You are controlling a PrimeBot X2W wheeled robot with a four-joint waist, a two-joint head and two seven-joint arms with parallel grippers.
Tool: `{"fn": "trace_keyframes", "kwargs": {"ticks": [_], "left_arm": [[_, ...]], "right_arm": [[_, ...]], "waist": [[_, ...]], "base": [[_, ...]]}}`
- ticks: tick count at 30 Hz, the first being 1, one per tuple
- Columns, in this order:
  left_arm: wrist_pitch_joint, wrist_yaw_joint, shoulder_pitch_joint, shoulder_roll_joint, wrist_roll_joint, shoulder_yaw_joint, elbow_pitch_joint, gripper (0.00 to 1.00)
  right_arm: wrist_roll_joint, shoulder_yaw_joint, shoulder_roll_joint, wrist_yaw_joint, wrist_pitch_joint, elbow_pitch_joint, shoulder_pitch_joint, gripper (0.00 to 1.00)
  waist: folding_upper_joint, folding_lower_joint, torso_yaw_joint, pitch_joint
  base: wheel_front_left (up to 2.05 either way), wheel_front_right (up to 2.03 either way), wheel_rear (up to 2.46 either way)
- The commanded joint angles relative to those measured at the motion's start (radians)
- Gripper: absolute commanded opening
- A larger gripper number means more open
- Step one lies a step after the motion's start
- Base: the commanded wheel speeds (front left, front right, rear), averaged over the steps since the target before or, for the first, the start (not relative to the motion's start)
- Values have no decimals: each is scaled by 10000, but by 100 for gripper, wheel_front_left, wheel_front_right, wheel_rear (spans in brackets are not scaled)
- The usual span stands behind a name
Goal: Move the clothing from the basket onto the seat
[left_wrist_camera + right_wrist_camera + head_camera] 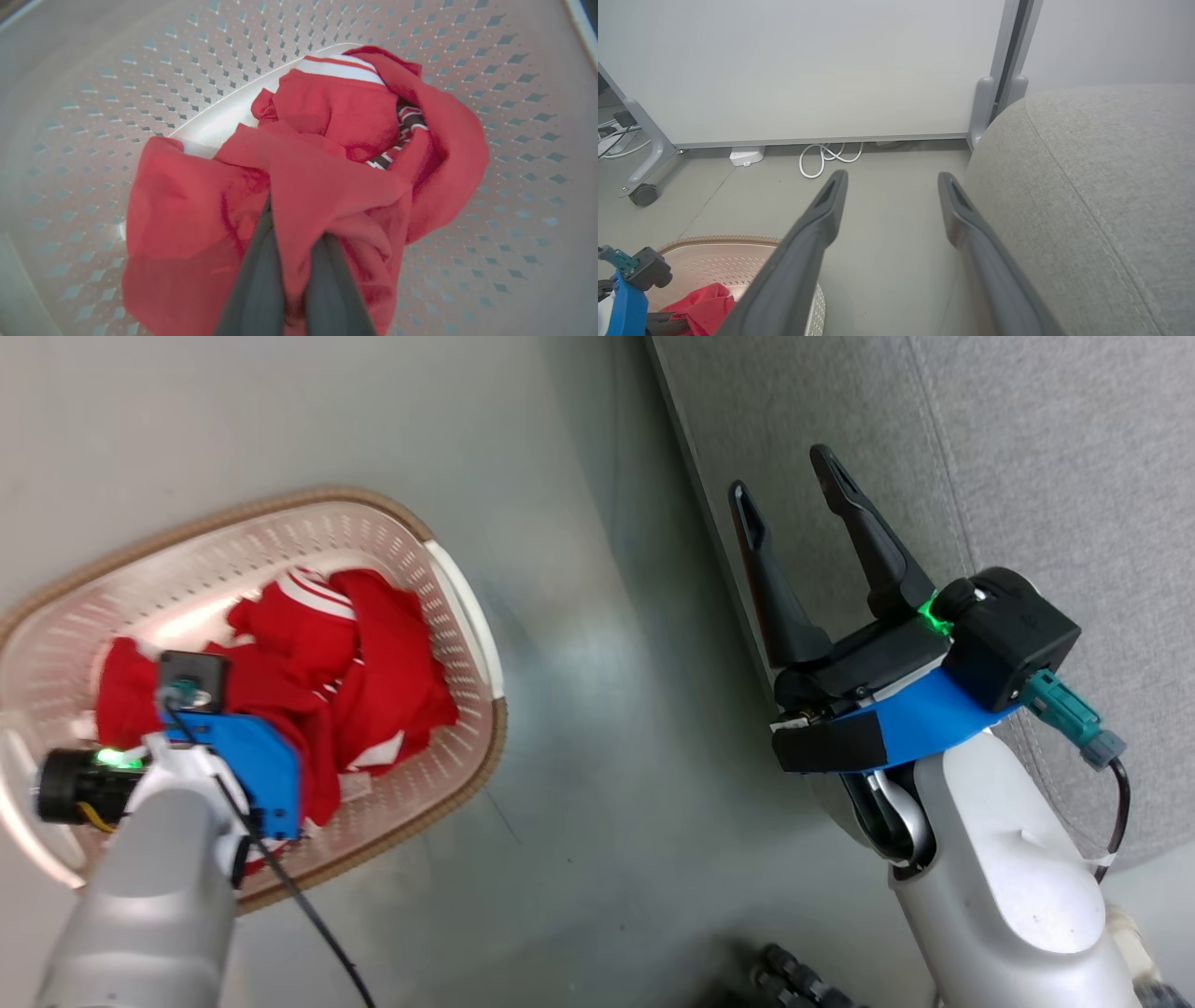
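Loosely crumpled red clothing (392,653), white-trimmed, fills the basket (327,537).

Indoor test room or lab dressed with a little home furniture. A grey fabric sofa (1087,210) with a stitched seam stands on a bare, smooth grey floor (738,200). On the floor beside the sofa sits a cream laundry basket (280,499) holding red clothes (392,653). Just past the sofa's end stands a plain white partition panel (808,70) in a grey metal frame. The frame's foot, well away from the sofa, rides on a small wheel (643,193). Along the panel's base, nearer the sofa, a white cable (829,156) lies loosely coiled next to a small white box (746,155).
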Motion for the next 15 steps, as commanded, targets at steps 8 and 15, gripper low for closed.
{"fn": "trace_keyframes", "kwargs": {"ticks": [8, 15], "left_arm": [[-538, -337, 292, -1025, -144, -482, 249, 0], [-1465, -453, 1066, -1647, -295, -1045, 277, 0]], "right_arm": [[-558, -360, -28, 4, -46, 653, 604, 100], [-879, -387, -32, 4, -23, 1280, 1312, 100]], "waist": [[0, -1, 1265, -2395], [0, -1, 1986, -4374]], "base": [[0, 0, 0], [0, 0, 0]]}}
